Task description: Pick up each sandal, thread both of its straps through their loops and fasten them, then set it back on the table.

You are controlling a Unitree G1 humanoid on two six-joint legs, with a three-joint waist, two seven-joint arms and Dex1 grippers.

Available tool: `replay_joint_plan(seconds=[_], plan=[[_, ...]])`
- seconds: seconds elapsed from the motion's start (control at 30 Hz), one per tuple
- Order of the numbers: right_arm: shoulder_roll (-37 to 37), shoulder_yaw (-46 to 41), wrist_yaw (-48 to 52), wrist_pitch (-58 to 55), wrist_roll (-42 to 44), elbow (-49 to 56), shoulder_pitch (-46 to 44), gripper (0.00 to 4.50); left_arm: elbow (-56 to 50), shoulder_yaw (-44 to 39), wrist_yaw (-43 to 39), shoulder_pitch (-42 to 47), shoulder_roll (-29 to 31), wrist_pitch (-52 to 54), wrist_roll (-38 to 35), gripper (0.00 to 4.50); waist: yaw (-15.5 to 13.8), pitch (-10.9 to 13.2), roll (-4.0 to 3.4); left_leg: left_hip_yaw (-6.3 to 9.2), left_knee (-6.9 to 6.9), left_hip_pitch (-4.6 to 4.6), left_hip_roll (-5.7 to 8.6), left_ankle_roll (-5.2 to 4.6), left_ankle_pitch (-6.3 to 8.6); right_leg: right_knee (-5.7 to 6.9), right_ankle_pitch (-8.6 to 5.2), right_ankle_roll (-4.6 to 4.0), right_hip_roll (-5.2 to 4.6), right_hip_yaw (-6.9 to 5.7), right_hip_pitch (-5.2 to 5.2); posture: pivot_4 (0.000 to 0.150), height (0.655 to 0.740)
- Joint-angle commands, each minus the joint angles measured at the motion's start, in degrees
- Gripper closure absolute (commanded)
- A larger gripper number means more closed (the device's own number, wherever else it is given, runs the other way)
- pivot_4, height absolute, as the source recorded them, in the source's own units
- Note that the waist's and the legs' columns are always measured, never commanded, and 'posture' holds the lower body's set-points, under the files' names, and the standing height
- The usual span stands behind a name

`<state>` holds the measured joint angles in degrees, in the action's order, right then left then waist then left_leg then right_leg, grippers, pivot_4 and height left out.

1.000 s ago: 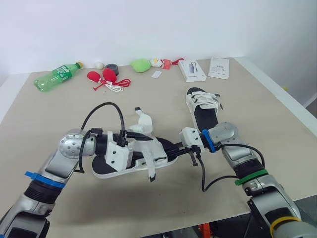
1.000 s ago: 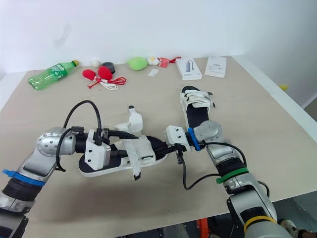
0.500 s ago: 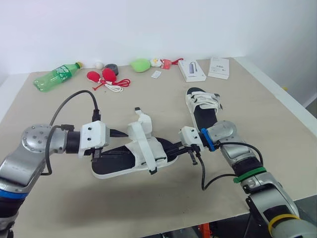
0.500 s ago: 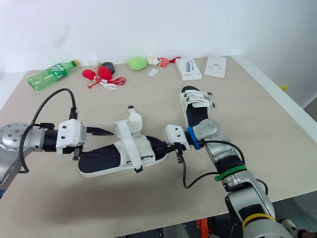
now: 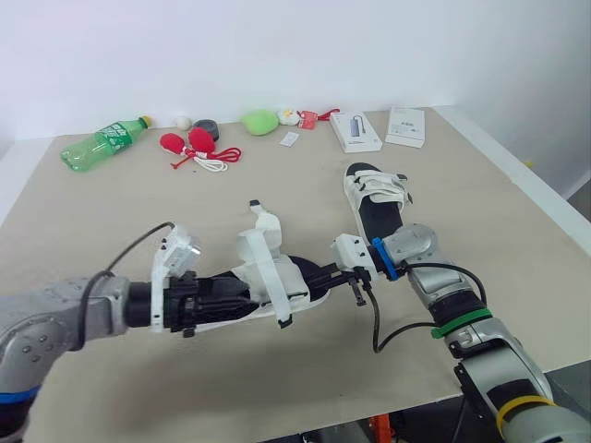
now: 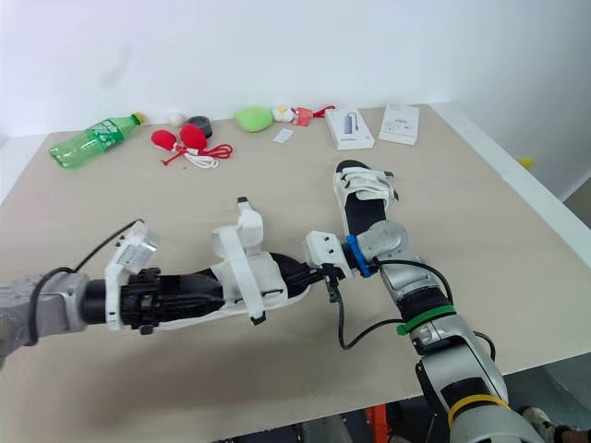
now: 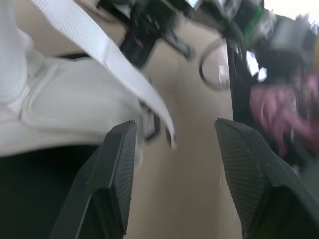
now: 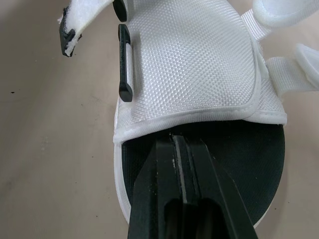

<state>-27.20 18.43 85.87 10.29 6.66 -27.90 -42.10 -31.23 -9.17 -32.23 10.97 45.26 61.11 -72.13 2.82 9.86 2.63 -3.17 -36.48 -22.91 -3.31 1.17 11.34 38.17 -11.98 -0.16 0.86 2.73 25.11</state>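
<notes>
Beige table [image 5: 111,212]: right fingers [image 8: 154,209] rest shut on unfastened sandal [image 5: 277,272] toe; left fingers [image 7: 117,174] spread wide beside strap [image 7: 99,55].

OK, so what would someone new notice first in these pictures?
The white sandal mid-table, straps loose and sticking up, with a gripper at each end: the left gripper open at its left end, the right gripper shut at its right end. A second sandal lies just beyond, a green bottle at the far left.

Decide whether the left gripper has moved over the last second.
Yes. The left gripper has moved to the robot's right, onto the heel end of the near sandal, and turned side-on.
</notes>
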Motion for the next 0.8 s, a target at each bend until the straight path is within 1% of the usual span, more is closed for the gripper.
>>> replay_joint_plan(seconds=[0.03,0.1,0.23,0.4,0.5,0.73,0.8], plan=[[0.16,0.53,0.21,0.06,-1.01,-0.54,-0.55,4.50,-0.34,0.19,8.23,1.82,-2.36,0.99,-3.65,1.95,-0.02,0.00,0.00,0.01,0.00,0.00,0.01,0.00,0.00,0.00,0.00,-0.01,0.02,0.00,0.00,0.150,0.7400],[0.23,0.53,0.15,0.03,-1.10,-0.60,-0.66,4.50,0.31,0.81,11.08,2.73,-3.57,1.40,-4.50,1.95,-0.04,-0.01,0.01,0.03,0.00,0.02,0.02,0.02,-0.01,0.00,0.01,-0.02,0.03,-0.03,-0.04,0.150,0.7400],[0.33,0.54,0.07,0.01,-1.26,-0.64,-0.80,4.50,0.95,2.06,12.86,3.93,-4.34,2.39,-5.37,1.95,-0.02,0.00,0.00,0.02,0.01,0.04,0.03,0.04,-0.01,0.00,0.01,-0.06,0.07,-0.01,-0.03,0.150,0.7400],[0.18,0.54,-0.02,0.10,-1.38,-0.38,-0.63,4.50,1.48,3.86,11.65,4.89,-4.50,3.64,-7.96,1.95,-0.02,0.00,0.01,0.03,0.01,0.04,0.06,0.05,-0.01,0.00,0.00,-0.07,0.06,-0.01,-0.04,0.150,0.7400],[0.08,0.49,-0.10,-0.07,-1.32,0.05,-0.42,4.50,1.44,5.09,11.84,5.13,-5.22,2.99,-7.13,1.95,-0.02,0.00,0.00,0.03,0.01,0.04,0.07,0.05,-0.01,0.00,-0.07,-0.19,0.06,0.00,-0.04,0.150,0.7400],[0.08,0.43,-0.54,-0.25,-1.40,0.29,-0.35,4.50,4.46,8.56,10.01,7.05,-7.52,2.61,-3.53,1.95,-0.03,0.00,0.00,0.08,0.01,0.04,0.11,0.06,-0.02,0.00,-0.05,-0.16,0.05,0.00,-0.05,0.150,0.7400],[0.04,0.45,-0.58,-0.30,-1.39,0.51,-0.19,4.50,6.06,9.02,10.01,7.40,-8.21,2.79,-2.62,2.50,-0.01,0.00,0.01,0.10,0.01,0.04,0.16,0.06,-0.02,0.00,-0.05,-0.16,0.05,0.01,-0.06,0.150,0.7400]])
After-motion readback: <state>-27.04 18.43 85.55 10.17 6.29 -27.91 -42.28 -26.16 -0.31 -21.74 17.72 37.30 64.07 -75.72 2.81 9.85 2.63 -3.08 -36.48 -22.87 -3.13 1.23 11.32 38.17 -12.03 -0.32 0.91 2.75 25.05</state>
